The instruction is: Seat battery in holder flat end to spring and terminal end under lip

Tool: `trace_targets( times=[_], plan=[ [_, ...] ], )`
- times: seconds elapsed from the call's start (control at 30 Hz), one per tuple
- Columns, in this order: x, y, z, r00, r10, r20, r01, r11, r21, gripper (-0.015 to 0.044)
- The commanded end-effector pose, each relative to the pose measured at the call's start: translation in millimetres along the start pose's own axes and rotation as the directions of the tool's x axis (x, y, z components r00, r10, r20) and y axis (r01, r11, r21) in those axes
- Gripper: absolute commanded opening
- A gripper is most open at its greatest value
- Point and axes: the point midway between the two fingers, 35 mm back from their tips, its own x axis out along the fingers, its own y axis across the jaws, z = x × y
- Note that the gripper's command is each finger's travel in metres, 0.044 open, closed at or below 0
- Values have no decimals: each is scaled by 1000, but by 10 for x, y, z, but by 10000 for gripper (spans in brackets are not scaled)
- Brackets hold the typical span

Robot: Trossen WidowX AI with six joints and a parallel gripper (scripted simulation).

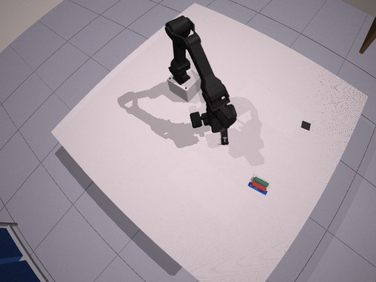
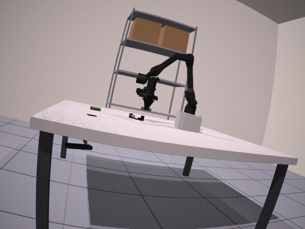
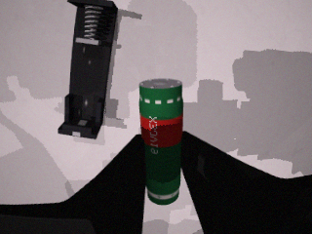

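Observation:
My gripper [image 2: 147,108] [image 3: 161,140] is shut on the green battery [image 2: 149,109] [image 3: 163,166] with a red band, and holds it above the table. In the wrist view the battery's flat silver end faces the top of the picture; its other end's face is hidden. The black holder [image 1: 224,141] [image 2: 142,118] [image 3: 89,73] lies on the table, apart from the battery, to its upper left in the wrist view. It is empty, with its spring [image 3: 91,21] at the top end and the lip end at the bottom. In the top view the arm hides the battery and part of the holder.
A blue-edged piece [image 1: 251,185] with a green and a red cylinder lies farther out on the table [image 1: 151,197] [image 2: 147,134]. A small dark square [image 1: 305,125] [image 2: 91,115] lies to one side. The arm's pale base block [image 1: 179,89] [image 2: 188,121] stands on the table.

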Motion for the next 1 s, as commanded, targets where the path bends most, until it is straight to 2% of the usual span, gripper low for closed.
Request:
trace_targets(
  times=[0.0, 0.23, 0.47, 0.97],
  plan=[
    [-29, 158, 120, 1000, 1, -8, 0, 997, 74, 58],
    [-106, 484, 319, 1000, 2, -11, 0, 975, 222, 58],
    [-93, 510, 322, 1000, 8, -22, -3, 971, 238, 58],
    [274, 522, 248, 965, 58, -254, 2, 973, 229, 58]
  ],
)
